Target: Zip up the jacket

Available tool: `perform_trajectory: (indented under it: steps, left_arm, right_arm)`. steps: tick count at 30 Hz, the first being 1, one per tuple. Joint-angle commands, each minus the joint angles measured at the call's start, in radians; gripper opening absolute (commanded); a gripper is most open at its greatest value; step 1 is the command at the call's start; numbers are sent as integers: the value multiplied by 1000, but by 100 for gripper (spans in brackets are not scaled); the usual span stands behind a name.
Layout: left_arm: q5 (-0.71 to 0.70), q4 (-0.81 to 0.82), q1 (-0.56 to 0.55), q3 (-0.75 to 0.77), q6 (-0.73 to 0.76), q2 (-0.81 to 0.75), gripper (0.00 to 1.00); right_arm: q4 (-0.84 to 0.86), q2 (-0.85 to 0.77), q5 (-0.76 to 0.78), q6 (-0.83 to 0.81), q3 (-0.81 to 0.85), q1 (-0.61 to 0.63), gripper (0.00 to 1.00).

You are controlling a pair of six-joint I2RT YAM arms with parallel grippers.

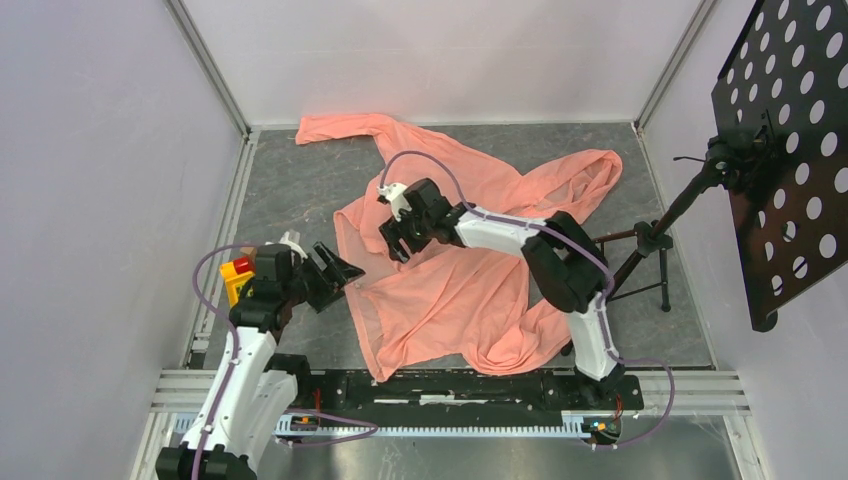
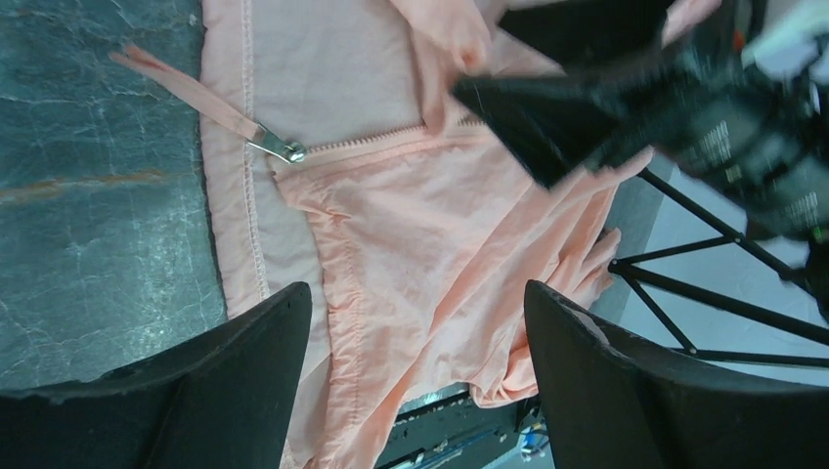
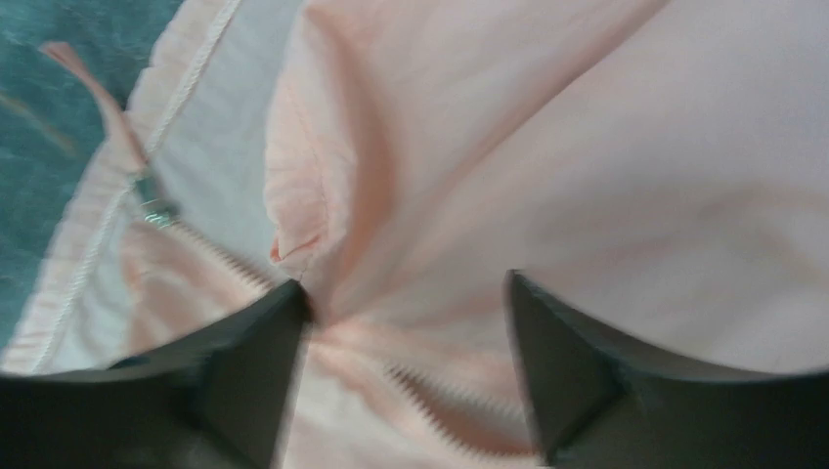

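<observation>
The jacket lies crumpled on the desk. Its zipper slider sits at a stitched edge, and the pull strap trails from it onto bare desk. From the slider the teeth run in one line toward the right tool. That tool hovers over the line just past the slider, jaws released, gripping nothing. The left tool, also released and empty, hangs on the slider's other side, off the hem. The right arm looks nearer.
</observation>
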Motion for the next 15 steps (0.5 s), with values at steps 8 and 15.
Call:
perform_trajectory:
  steps: [8, 15]
  left_arm:
    - [-173, -65, -1, 116, -5, 71, 81]
    - [-230, -81, 0, 121, 11, 65, 72]
  right_arm:
    - [156, -329, 212, 188, -314, 169, 98]
    - [312, -289, 215, 171, -369, 259, 85]
